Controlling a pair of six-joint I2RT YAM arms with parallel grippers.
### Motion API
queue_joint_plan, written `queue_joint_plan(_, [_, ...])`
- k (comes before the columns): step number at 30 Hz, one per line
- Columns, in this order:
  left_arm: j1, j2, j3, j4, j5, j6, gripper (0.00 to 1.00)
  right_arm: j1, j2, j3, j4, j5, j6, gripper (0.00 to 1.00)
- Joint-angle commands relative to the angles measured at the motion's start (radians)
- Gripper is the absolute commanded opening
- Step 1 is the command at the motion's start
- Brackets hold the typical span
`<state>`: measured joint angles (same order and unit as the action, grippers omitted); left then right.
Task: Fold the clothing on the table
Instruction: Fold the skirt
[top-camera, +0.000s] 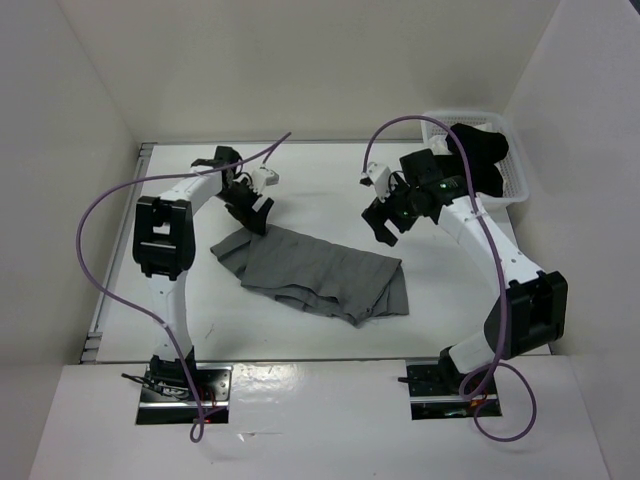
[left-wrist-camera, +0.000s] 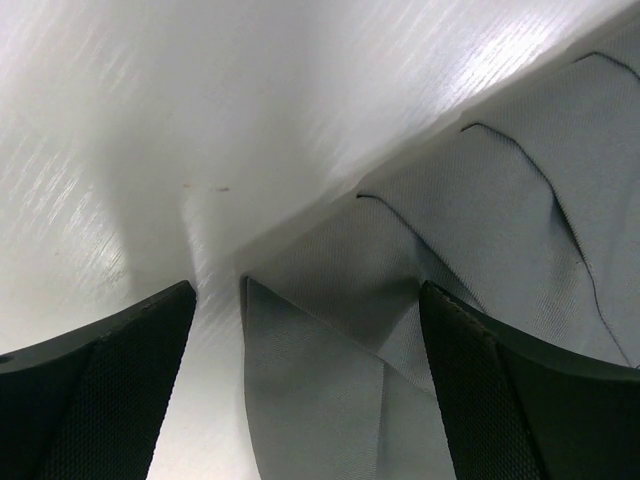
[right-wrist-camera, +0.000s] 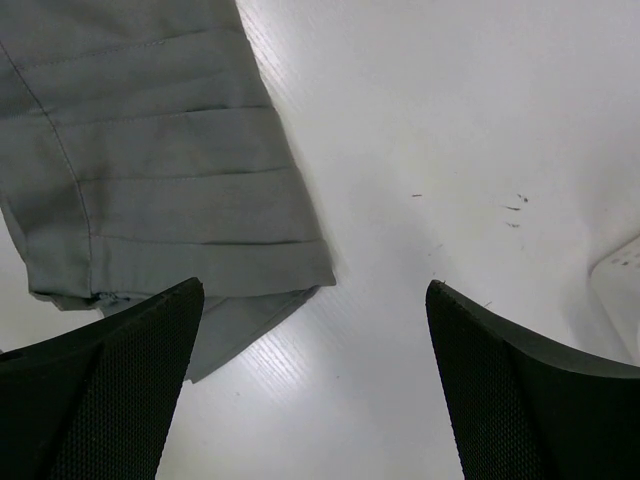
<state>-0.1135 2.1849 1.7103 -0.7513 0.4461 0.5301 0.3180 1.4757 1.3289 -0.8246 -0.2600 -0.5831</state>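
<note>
1. The white table (top-camera: 300, 170) spans the whole workspace beneath both arms and gives a flat bed for the fold.
2. The grey pleated skirt (top-camera: 320, 275) lies flat but rumpled on it, below and between the two grippers. One end reaches under the left one and the other end lies beside the right one.
3. A white slatted basket (top-camera: 515, 185), draped with a black garment (top-camera: 480, 150), sits behind the right gripper, clear of the work.
4. The left gripper (top-camera: 250, 205) hangs low with its jaws spread wide and empty. A pleated skirt corner lies between its fingers, likely lined up for a pinch.
5. The right gripper (top-camera: 385, 220) is equally wide and holds nothing. It hovers over bare table, with the skirt's hem corner just by one finger. It probably needs to shift sideways over that corner before closing.
</note>
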Motion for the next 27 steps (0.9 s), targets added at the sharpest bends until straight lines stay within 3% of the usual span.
queue_joint_plan(1, [-0.006,0.049,0.018,-0.072,0.065,0.063,0.97,-0.002,-0.031,-0.008,-0.016,-0.029,0.019,0.95])
queue_joint_plan(6, [-0.015,0.049,-0.041,-0.094,0.094,0.1,0.93,-0.002,-0.009,0.003,-0.016,-0.019,0.028,0.95])
queue_joint_plan(10, [-0.025,0.039,-0.096,-0.105,0.105,0.126,0.81,-0.002,0.011,0.012,-0.007,-0.019,0.028,0.95])
queue_joint_plan(14, [-0.043,0.039,-0.127,-0.128,0.125,0.151,0.61,-0.002,0.011,0.012,-0.007,-0.019,0.037,0.95])
queue_joint_plan(15, [-0.043,0.039,-0.139,-0.138,0.134,0.151,0.5,-0.002,0.02,0.012,-0.007,-0.019,0.037,0.95])
queue_joint_plan(17, [-0.043,0.039,-0.14,-0.148,0.144,0.151,0.38,-0.002,0.02,0.012,-0.007,-0.028,0.037,0.95])
queue_joint_plan(20, [-0.043,0.052,-0.14,-0.174,0.144,0.128,0.01,-0.002,0.02,0.012,-0.007,-0.028,0.037,0.97])
queue_joint_plan(24, [-0.029,0.039,-0.176,-0.112,0.132,0.053,0.0,-0.002,0.053,0.012,-0.04,-0.038,0.037,0.98])
queue_joint_plan(27, [0.004,0.018,-0.176,-0.076,0.109,-0.042,0.0,0.071,0.095,0.012,-0.074,-0.021,0.037,0.98])
